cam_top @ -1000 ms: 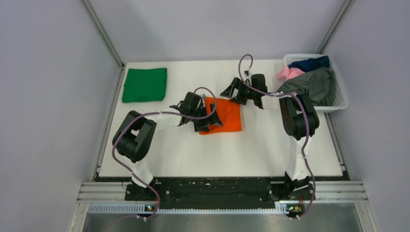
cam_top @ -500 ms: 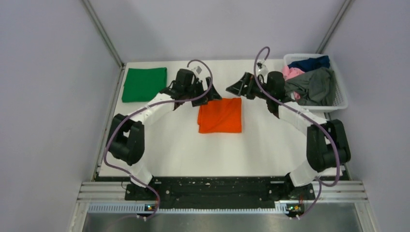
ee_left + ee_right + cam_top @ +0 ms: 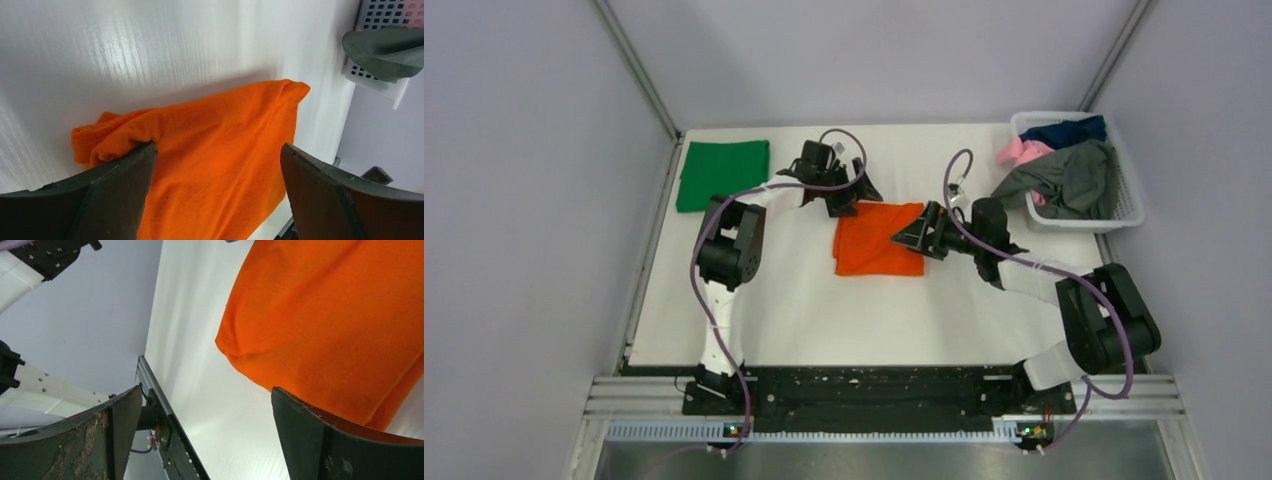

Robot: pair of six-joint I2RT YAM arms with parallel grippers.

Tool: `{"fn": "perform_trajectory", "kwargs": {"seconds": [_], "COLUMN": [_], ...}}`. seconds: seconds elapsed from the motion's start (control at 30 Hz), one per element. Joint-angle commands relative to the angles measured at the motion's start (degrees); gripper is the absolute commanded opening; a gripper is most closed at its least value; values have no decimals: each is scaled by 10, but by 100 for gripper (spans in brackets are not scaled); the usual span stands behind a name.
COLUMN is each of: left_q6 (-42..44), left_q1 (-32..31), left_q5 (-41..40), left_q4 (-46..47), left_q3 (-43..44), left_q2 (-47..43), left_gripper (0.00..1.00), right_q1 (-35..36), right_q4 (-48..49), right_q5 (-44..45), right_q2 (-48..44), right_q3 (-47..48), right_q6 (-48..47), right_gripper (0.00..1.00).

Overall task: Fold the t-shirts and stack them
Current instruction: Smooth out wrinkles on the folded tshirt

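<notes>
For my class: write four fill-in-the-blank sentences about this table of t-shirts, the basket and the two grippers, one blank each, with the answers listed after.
1. The middle t-shirt, between the left gripper and the right gripper, is coloured ____.
2. The green t-shirt lies folded at the far ____ corner of the table.
3. The grey shirt, pink shirt and navy shirt sit in the white ____.
4. Both grippers' jaws stand ____.
Answers: orange; left; basket; open.

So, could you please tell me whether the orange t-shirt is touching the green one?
Apart. The top external view shows bare white table between the orange t-shirt and the green t-shirt.
</notes>
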Motion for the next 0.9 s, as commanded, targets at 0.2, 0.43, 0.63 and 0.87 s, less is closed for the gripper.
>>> {"fn": "perform_trajectory", "kwargs": {"seconds": [0.2,0.43,0.63,0.87], "left_q6": [-3,9,25,71], "left_q1": [15,27,9,-43], "left_q5": [-25,-51,-47,-299], "left_q4": [0,-18,-28,-126], "left_q3": [7,7,13,-52], "left_q2": [19,4,-60,-201], "left_gripper": [98,99,99,99], "right_q1": [19,19,21,22], "right_q4": [88,55,-79,-252], "right_q5": [23,70,100,327], "right_q2": [117,122,3,-181], "right_q3": [-19,-61,8,10], "right_q6": [15,5,-57,-137], "right_gripper": [99,99,99,99]}}
